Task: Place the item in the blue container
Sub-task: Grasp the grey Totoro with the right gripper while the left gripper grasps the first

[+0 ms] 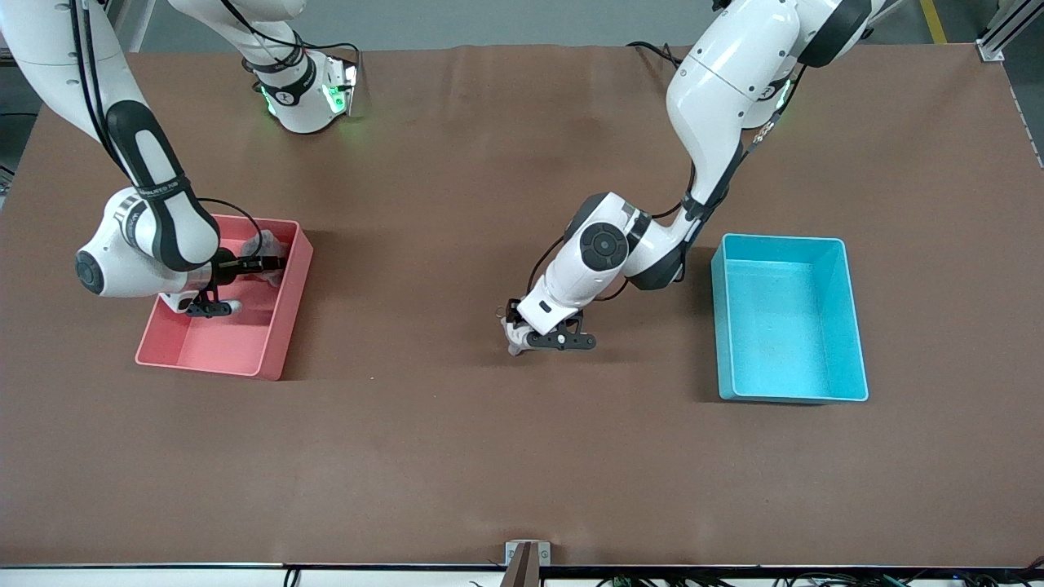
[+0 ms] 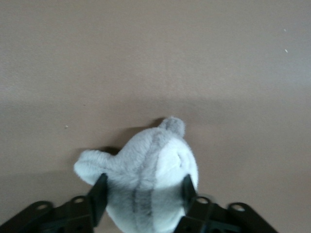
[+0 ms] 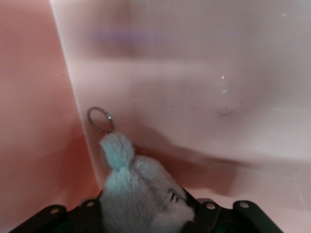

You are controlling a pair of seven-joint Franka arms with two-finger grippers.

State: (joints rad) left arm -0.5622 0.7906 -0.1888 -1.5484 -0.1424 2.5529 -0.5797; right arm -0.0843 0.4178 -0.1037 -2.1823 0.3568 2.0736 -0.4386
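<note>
A grey and white plush toy (image 1: 515, 339) lies on the brown table, mid-table. My left gripper (image 1: 526, 336) is down on it, one finger against each side of the toy (image 2: 146, 160); it is closing on the toy. The blue container (image 1: 848, 326) stands beside it toward the left arm's end of the table, and nothing shows inside it. My right gripper (image 1: 273, 263) is inside the pink bin (image 1: 285, 326), closing on a second grey plush toy (image 3: 141, 189) that has a metal key ring (image 3: 99, 119) and rests near a bin wall.
Both robot bases stand along the table edge farthest from the front camera. A small bracket (image 1: 526, 558) sits at the table edge nearest that camera.
</note>
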